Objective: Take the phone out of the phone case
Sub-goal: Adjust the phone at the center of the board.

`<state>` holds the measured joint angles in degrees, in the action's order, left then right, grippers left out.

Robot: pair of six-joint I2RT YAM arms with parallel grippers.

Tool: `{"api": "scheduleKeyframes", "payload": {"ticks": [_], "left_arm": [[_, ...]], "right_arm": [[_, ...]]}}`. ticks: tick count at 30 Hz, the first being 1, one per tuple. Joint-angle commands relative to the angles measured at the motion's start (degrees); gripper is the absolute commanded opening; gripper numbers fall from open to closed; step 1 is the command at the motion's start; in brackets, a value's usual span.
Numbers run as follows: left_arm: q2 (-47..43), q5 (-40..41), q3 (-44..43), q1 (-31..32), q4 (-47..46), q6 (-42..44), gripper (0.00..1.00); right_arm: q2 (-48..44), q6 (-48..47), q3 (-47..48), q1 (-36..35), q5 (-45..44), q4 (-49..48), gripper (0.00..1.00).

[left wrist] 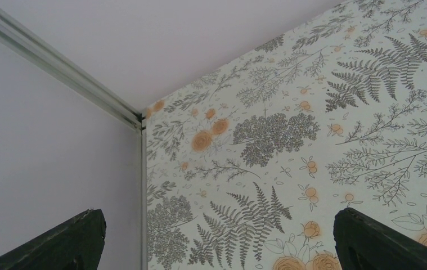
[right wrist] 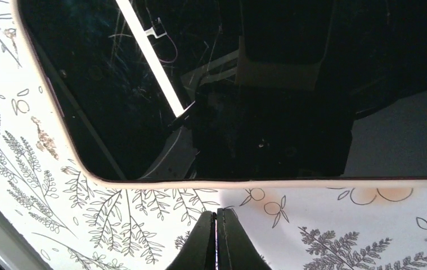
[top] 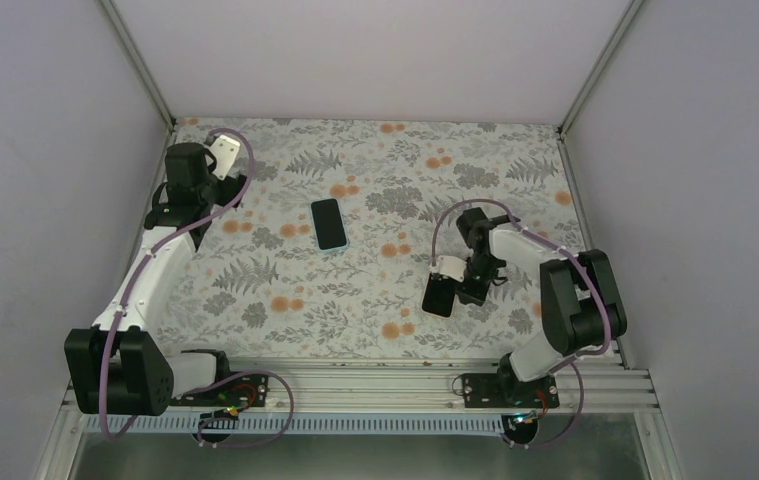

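Note:
A black slab with a glossy screen and a pale rim, the phone [top: 439, 295], lies flat on the flowered table right of centre. It fills the top of the right wrist view [right wrist: 228, 90]. My right gripper [top: 460, 288] is shut and empty. Its fingertips [right wrist: 216, 216] are pressed together just short of the phone's long edge, not touching it. A dark slab with a light blue rim, the case [top: 330, 224], lies flat at the table's middle; I cannot tell what it holds. My left gripper [top: 221, 152] is open and empty over the far left corner, its view [left wrist: 216, 247] showing table and white walls.
White walls with metal corner posts [top: 140, 70] close in the table on three sides. The left wall [left wrist: 42, 169] is right beside the left gripper. A metal rail [top: 375, 385] with both arm bases runs along the near edge.

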<state>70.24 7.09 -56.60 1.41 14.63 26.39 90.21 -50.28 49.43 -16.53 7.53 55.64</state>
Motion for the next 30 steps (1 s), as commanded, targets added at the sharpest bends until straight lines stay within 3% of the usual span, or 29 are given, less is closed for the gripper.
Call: {"api": "scheduleKeyframes", "payload": {"ticks": [1,16,21,30], "left_arm": [[0.1,0.1,0.6,0.2,-1.7,0.4,1.0],[0.5,1.5,1.6,0.2,-4.8,-0.1,1.0],[1.3,1.5,1.5,0.2,-5.4,-0.2,1.0],[2.1,2.6,2.3,0.1,-6.9,0.9,1.0]], "right_arm": [[0.8,1.4,-0.9,-1.0,0.5,-0.7,0.04],[-0.1,4.5,-3.5,-10.6,9.5,-5.6,0.04],[1.3,5.6,1.6,-12.1,13.2,-8.2,0.04],[13.2,5.6,13.2,-13.5,15.6,-8.0,0.04]]}}
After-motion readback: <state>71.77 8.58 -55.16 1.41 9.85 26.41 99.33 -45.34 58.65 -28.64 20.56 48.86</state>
